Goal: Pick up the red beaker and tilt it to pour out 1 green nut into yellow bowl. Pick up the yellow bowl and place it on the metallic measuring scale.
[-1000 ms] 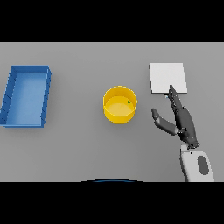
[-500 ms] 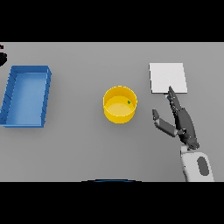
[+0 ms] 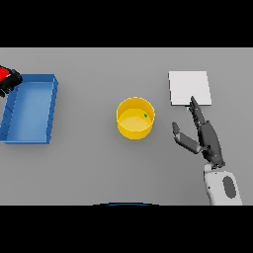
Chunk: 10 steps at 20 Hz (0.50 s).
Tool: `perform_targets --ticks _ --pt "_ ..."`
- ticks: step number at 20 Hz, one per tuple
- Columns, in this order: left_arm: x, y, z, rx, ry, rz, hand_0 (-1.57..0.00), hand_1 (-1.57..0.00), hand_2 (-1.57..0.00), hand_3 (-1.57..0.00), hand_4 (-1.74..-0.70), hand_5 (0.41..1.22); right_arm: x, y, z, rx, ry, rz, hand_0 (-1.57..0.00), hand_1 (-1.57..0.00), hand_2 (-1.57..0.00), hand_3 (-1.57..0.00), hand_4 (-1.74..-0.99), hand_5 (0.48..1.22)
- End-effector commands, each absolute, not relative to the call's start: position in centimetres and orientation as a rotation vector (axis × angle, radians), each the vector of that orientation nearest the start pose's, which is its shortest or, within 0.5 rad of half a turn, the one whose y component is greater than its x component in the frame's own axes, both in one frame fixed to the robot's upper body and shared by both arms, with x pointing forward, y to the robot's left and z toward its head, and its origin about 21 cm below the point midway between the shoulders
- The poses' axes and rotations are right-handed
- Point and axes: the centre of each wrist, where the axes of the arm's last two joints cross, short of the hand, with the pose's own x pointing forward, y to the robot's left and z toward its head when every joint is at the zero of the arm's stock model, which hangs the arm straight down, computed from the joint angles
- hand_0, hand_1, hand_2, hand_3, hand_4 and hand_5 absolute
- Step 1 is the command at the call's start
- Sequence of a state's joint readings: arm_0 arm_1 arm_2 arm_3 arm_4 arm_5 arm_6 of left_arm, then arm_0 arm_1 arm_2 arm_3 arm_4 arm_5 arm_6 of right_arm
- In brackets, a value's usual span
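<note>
The yellow bowl [image 3: 135, 123] stands at the table's middle with one small green nut [image 3: 146, 115] inside, near its right wall. At the far left edge only part of the red beaker [image 3: 4, 73] shows, with the dark fingers of my left hand [image 3: 13, 79] curled round it, above the blue tray's far left corner. The rest of the beaker and the arm are cut off. The pale square scale [image 3: 189, 87] lies at the back right. Just in front of it my right hand [image 3: 206, 137] rests open, fingers pointing at the scale and thumb spread toward the bowl.
A blue rectangular tray [image 3: 29, 111] lies on the left side of the grey table. Nothing shows inside it. Bare table separates the bowl from the tray and from my right hand.
My left hand with the red beaker has come into view at the far left edge, over the tray's corner. The bowl, the nut and my right hand are unmoved.
</note>
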State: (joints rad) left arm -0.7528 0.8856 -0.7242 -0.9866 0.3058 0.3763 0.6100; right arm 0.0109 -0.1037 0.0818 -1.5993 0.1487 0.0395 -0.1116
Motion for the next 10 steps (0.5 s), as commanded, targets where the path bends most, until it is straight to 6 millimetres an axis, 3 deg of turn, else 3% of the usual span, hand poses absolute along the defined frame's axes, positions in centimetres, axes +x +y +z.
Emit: perform_targets --ticks 1,3,5,7,10 --pt "37.5 33.4 12.0 0.832 -0.973 -0.377 -1.57 -1.52 -1.41 -0.85 -1.13 0.779 24.6 -23.6 0.7 -0.093 -1.680 0.295 0.00 0.00 0.00 0.00 -1.325 0.731" --pt "37.1 33.6 12.9 0.746 -0.986 -0.392 -1.23 -1.04 -0.93 -0.58 -0.97 0.735 24.8 -23.3 0.6 -0.098 -1.678 0.301 0.00 0.00 0.00 0.00 -1.320 0.729" --pt "36.9 33.0 13.2 0.698 -0.996 -0.431 -0.79 -0.66 -0.60 -0.37 -0.88 0.701 24.8 -23.5 0.7 -0.109 -1.671 0.301 0.00 0.00 0.00 0.00 -1.320 0.726" --pt "36.6 33.1 13.3 0.702 -0.978 -0.470 -0.50 -0.42 -0.38 -0.24 -0.83 0.678 24.9 -23.9 0.6 -0.107 -1.663 0.303 0.00 0.00 0.00 0.00 -1.318 0.725" --pt "36.9 32.8 13.2 0.725 -0.915 -0.539 -0.26 -0.22 -0.20 -0.12 -0.78 0.653 24.4 -23.2 0.6 -0.094 -1.683 0.305 0.00 0.00 0.00 0.00 -1.310 0.721"
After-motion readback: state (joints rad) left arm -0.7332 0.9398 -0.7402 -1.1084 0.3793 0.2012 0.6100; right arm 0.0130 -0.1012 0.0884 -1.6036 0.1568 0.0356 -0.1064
